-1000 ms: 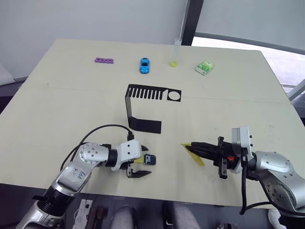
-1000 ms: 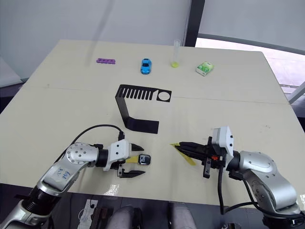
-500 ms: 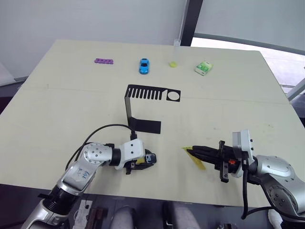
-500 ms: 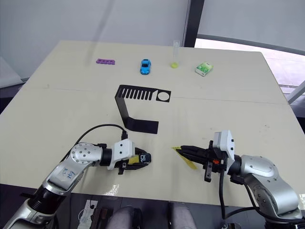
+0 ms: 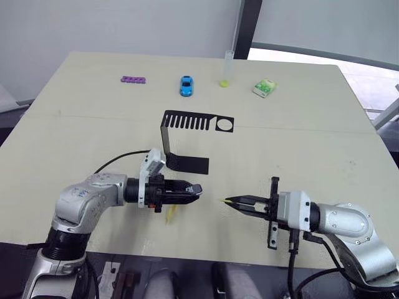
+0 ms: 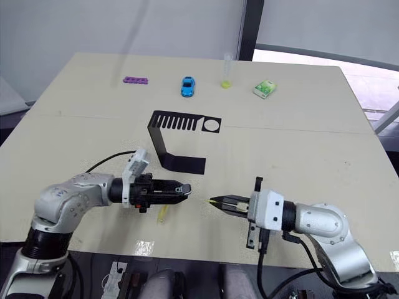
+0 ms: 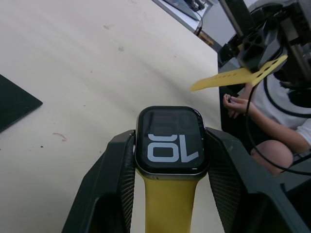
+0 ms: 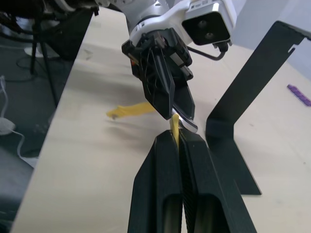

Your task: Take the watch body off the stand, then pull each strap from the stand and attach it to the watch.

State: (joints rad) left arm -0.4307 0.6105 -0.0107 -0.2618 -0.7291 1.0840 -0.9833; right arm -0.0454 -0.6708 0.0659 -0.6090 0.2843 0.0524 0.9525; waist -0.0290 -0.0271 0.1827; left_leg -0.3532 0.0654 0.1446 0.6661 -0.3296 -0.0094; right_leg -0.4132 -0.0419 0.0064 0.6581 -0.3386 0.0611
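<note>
The left gripper (image 7: pixel 170 189) clamps the dark rounded-square watch body (image 7: pixel 171 141), one yellow strap (image 7: pixel 167 204) apparently attached. The right gripper's (image 8: pixel 176 138) fingers pinch the second yellow strap (image 7: pixel 238 77) nearby, unattached. Beyond, the black bent-sheet stand (image 5: pixel 187 140) sits bare on the tabletop (image 5: pixel 299 143).

Watch body (image 7: pixel 170 141): dark grey case, black screen, white digits. Straps: bright yellow, one (image 7: pixel 167 204) on the watch, one (image 7: pixel 238 76) apart. Stand (image 5: pixel 187 134): black, comb-slotted top. Table (image 5: pixel 299 137): pale beige. Far edge: purple piece (image 5: pixel 133 80), blue toy car (image 5: pixel 186 86), green-white packet (image 5: pixel 264 88).
</note>
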